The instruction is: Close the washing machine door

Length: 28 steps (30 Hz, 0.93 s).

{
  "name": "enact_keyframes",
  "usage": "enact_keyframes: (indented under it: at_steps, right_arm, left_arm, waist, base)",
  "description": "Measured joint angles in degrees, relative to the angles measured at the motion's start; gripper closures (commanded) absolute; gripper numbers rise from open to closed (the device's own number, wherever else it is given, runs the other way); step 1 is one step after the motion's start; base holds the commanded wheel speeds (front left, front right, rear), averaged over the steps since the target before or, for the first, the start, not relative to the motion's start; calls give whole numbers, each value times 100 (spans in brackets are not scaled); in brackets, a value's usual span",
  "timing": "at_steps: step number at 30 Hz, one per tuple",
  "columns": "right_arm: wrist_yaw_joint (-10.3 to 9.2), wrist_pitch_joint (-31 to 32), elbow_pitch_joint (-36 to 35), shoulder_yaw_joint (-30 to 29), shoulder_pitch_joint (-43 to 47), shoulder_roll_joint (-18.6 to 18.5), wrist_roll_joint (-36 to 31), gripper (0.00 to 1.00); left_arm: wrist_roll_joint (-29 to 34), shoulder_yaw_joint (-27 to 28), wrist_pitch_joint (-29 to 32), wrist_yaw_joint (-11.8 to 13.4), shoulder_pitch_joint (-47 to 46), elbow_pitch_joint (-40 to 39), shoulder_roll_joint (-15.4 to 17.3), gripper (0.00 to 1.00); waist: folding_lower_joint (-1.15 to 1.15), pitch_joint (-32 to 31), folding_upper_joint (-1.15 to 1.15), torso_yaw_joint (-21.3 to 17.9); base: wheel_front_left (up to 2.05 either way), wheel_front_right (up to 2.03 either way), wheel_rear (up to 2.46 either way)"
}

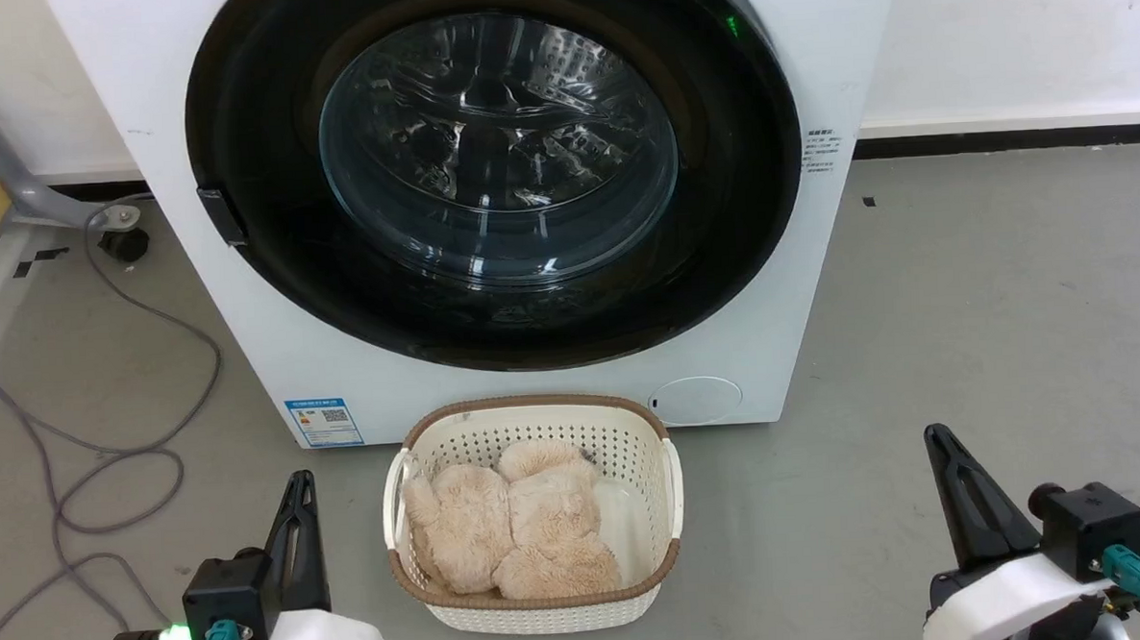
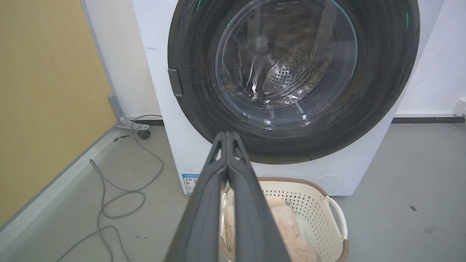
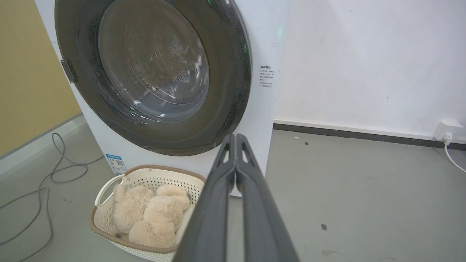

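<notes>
Glass and a wide glossy rim suggest the one washing machine door [image 1: 496, 169] is heavy, stiff and slippery to pinch, so a flat push on the rim seems better. It lies flush on the one washing machine [image 1: 779, 364] and looks shut. Two claws, left claw [image 1: 299, 495] and right claw [image 1: 946, 457], are low, fingers pressed together, holding nothing. One basket [image 1: 535, 400] stands between them.

right gripper [image 3: 236, 137]: fingers pressed together, in air | washing machine door [image 3: 233, 72]: flush against washing machine [image 3: 267, 43] | basket [image 3: 109, 182]: on floor before machine, holding beige plush [image 3: 153, 214]
</notes>
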Motion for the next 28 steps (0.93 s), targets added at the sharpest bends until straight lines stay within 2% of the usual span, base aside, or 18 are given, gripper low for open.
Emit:
enact_keyframes:
  at_steps: [28]
  right_arm:
    - [0, 349, -191, 96, 1, 2, -86, 100]
  left_arm:
    - [57, -46, 346, -114, -89, -37, 0, 100]
  waist:
    - [0, 2, 0, 106]
  base:
    - [0, 0, 0]
